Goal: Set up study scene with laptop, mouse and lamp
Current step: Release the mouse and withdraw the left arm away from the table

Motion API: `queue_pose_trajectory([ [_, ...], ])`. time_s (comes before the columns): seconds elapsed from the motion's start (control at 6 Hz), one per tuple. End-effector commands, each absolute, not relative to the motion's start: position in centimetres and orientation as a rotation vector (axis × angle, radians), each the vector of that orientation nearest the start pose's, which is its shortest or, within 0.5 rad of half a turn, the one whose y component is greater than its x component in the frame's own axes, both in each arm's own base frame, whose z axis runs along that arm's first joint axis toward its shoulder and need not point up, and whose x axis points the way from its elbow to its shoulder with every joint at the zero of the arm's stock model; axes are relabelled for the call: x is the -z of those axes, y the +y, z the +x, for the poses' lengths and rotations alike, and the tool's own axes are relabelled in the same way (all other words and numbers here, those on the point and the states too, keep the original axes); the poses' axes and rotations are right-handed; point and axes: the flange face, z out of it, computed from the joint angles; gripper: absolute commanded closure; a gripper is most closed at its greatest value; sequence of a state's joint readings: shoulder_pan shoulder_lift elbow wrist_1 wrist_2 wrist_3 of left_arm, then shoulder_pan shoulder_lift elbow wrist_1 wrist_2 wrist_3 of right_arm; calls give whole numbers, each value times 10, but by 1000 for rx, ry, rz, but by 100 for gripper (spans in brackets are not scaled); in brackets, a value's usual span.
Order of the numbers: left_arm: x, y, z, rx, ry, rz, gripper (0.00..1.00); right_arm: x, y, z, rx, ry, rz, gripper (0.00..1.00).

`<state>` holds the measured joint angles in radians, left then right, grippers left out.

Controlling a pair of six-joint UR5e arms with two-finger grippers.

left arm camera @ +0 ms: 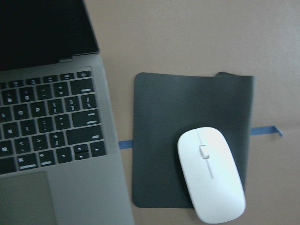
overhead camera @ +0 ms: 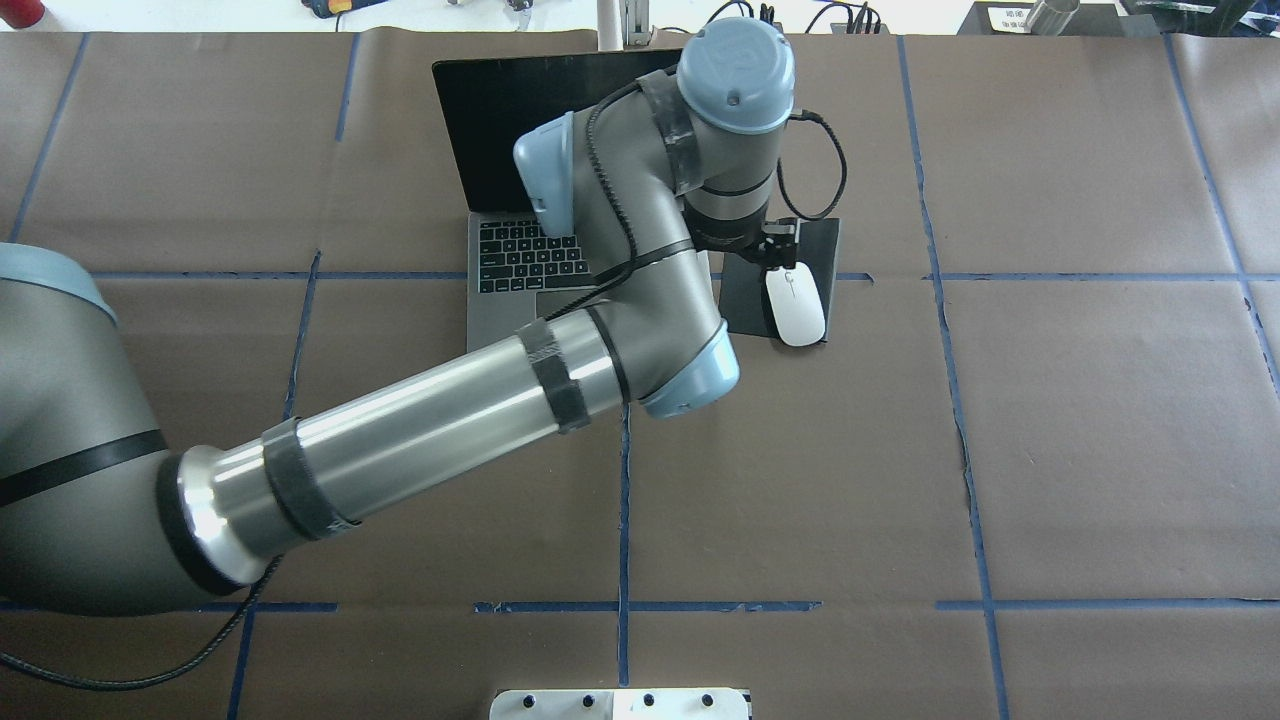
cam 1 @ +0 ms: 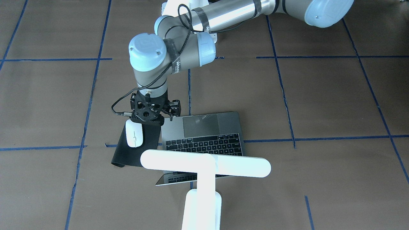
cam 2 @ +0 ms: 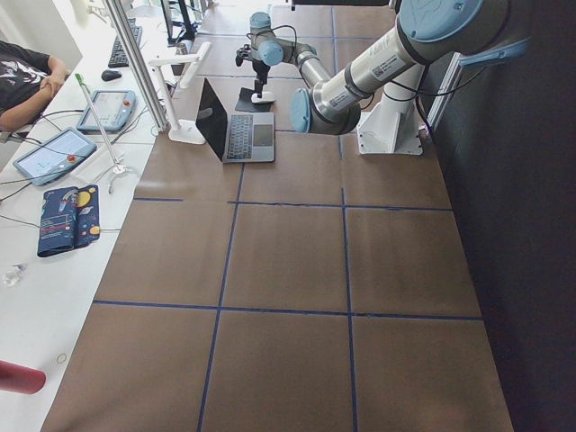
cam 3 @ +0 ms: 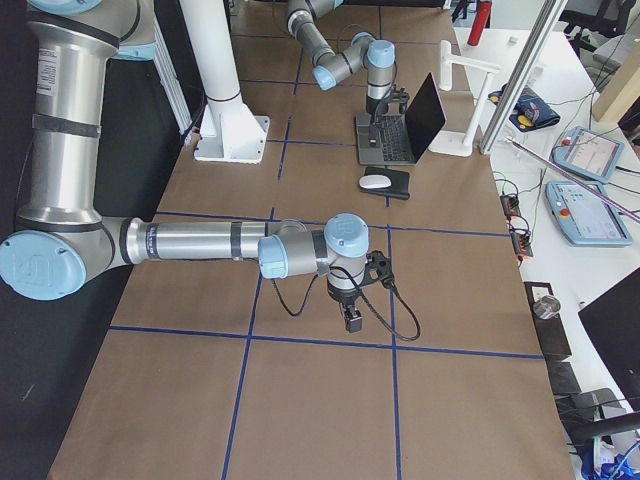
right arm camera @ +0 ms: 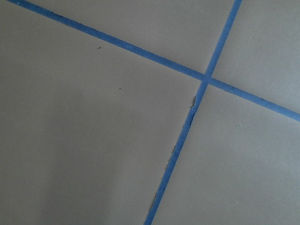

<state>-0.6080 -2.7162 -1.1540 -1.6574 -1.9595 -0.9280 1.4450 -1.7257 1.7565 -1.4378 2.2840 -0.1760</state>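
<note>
The grey laptop stands open near the table's far edge, its black screen upright. The white mouse lies free on a black mat beside the laptop; both also show in the left wrist view, the mouse on the mat. The white T-shaped lamp stands behind the laptop's screen. My left gripper hovers over the mat's near end, just above the mouse; its fingers are hidden. My right gripper hangs low over bare table far from these things; I cannot tell its state.
The white arm pedestal stands at the table's near edge. Blue tape lines grid the brown table cover. A metal post rises by the lamp. A side bench holds tablets, with a seated person beyond.
</note>
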Motion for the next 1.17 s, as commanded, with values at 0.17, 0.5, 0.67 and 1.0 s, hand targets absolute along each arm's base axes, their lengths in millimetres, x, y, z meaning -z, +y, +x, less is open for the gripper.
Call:
queue_pose_trajectory([
  [0.17,-187,-518,475,-410,828,244,0,-628,-442,13,350,-711,177,0],
  [0.5,-249,-504,389,-533,776,330,0,-632,-439,13,356,-711,172,0],
  [0.67,-293,-505,331,-584,772,326,0,-638,-430,15,354,-711,162,0],
  [1.0,-386,-518,196,-488,792,246,0,-659,-408,26,288,-758,107,1],
])
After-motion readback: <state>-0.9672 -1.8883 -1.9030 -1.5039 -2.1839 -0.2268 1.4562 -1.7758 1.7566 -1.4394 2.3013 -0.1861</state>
